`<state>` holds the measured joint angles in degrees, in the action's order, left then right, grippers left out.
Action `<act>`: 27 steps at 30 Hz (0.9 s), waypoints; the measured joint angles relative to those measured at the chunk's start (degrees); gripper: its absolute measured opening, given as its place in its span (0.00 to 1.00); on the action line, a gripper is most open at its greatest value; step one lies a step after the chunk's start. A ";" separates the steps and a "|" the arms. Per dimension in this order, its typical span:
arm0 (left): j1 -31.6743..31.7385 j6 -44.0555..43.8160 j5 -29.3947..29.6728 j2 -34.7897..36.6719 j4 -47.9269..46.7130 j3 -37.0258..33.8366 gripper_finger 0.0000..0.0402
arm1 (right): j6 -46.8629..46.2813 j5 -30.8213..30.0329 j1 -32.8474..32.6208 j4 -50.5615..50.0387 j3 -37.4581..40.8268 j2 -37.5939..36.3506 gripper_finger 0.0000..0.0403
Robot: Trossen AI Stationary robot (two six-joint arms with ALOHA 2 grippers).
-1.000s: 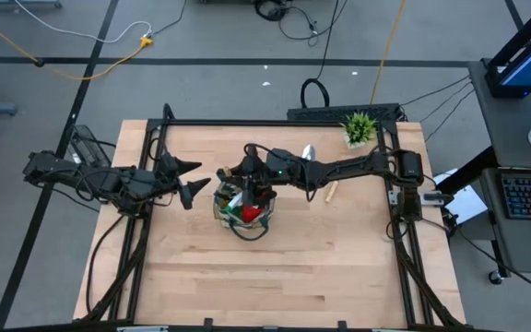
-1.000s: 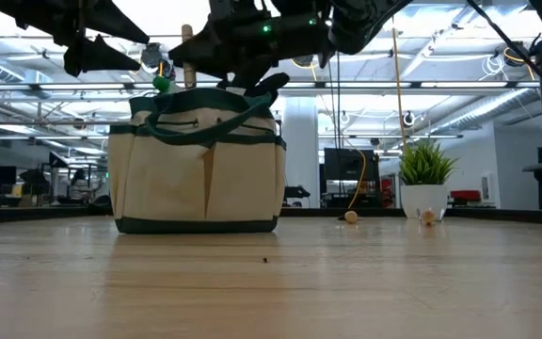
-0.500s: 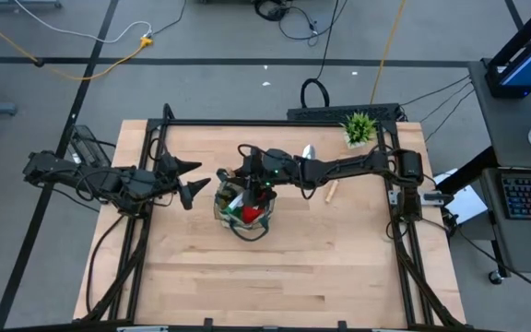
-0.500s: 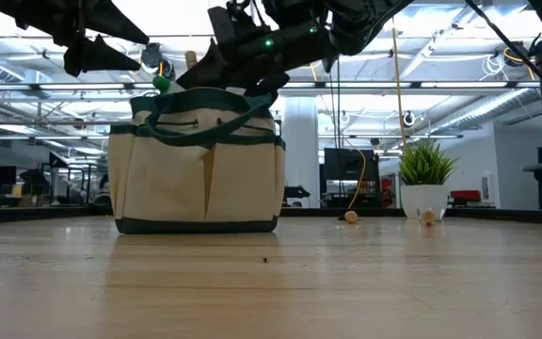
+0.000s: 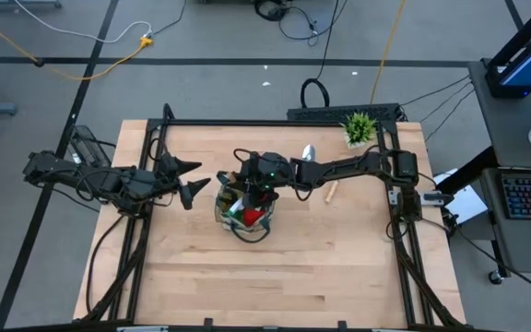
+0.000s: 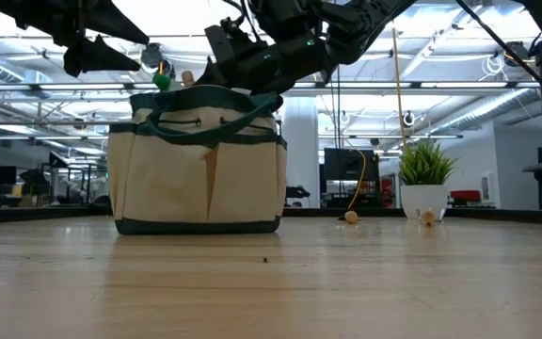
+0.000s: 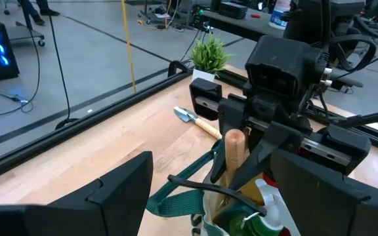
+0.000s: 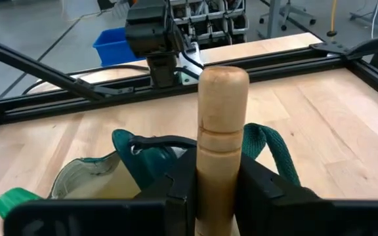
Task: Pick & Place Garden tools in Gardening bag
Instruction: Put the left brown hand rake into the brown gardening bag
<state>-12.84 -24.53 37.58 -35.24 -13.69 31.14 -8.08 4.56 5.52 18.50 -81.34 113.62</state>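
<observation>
Over the gardening bag (image 5: 244,210) near the worktop's (image 5: 293,267) middle, the right claw (image 8: 205,177) clamps a trowel's wooden handle (image 8: 220,131) upright; its blade is hidden inside. Let go crooked, it could snag the bag's green strap (image 8: 268,154). The left claw (image 5: 190,180), spread wide and empty, waits beside the bag. Another trowel (image 7: 199,122) lies toward the far edge.

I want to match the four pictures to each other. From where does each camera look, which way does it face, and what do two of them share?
High: above the table, looking straight down; both arms, bag.
Low: table height, level across; bag, arms from above.
Left wrist: on the left arm, facing the bag; its own fingers, plus the right gripper.
Right wrist: on the right arm, right gripper clamped on a wooden handle over the bag.
Shared: both wrist views show that handle.
</observation>
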 joint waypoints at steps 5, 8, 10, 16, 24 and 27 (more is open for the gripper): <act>0.00 0.02 0.00 0.00 -0.03 0.00 0.77 | 0.52 0.19 -0.15 -0.54 0.00 0.00 0.20; 0.00 0.02 0.02 0.00 -0.16 0.00 0.77 | 2.53 0.15 -0.59 -0.54 0.00 0.00 0.21; 0.00 0.02 0.02 0.00 -0.23 0.00 0.77 | 3.68 0.13 -0.83 -0.50 0.00 0.00 0.22; 0.00 0.03 0.02 0.00 -0.22 0.00 0.77 | 5.45 -0.14 -1.27 -0.47 0.00 -0.01 0.29; 0.01 0.41 0.07 0.00 -0.24 0.00 0.77 | 8.90 -3.23 -1.40 -1.03 0.09 -3.15 0.44; 0.00 0.46 0.07 0.02 -0.26 0.00 0.77 | 9.19 -3.23 -1.41 -1.33 0.09 -4.05 0.50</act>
<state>-12.84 -24.07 37.65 -35.23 -13.95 31.14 1.12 1.32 4.11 17.17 -81.25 109.57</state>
